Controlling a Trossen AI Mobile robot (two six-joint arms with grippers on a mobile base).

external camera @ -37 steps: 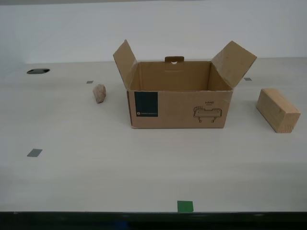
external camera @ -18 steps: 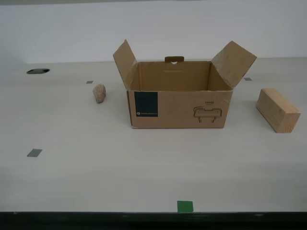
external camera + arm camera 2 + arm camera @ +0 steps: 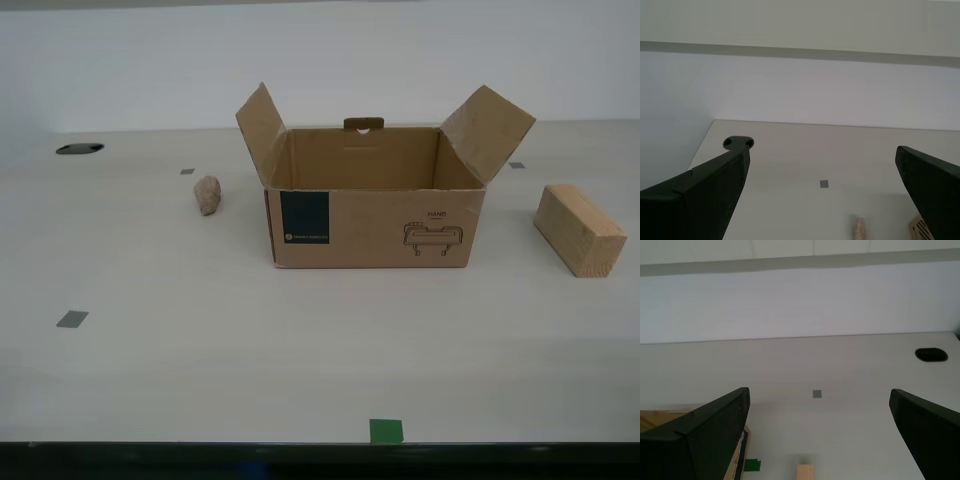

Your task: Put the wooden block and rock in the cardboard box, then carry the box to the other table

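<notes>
In the exterior view the cardboard box (image 3: 375,215) stands open on the table, flaps raised, its teal label facing the camera. The rock (image 3: 207,194) lies on the table toward the exterior view's left of the box, and the wooden block (image 3: 579,229) lies toward its right. Neither arm shows in the exterior view. My second gripper (image 3: 821,152) is open and empty, high above the table, with the rock (image 3: 858,229) and a box flap (image 3: 920,227) far below it. My first gripper (image 3: 819,391) is likewise open and empty, with the wooden block (image 3: 805,472) and the box (image 3: 655,419) beyond it. The other table is out of view.
The smooth off-white table (image 3: 200,360) carries small grey squares (image 3: 71,319), a green tape mark (image 3: 386,431) near its front edge and a black cable hole (image 3: 79,149) at the exterior view's far left. A white wall stands behind.
</notes>
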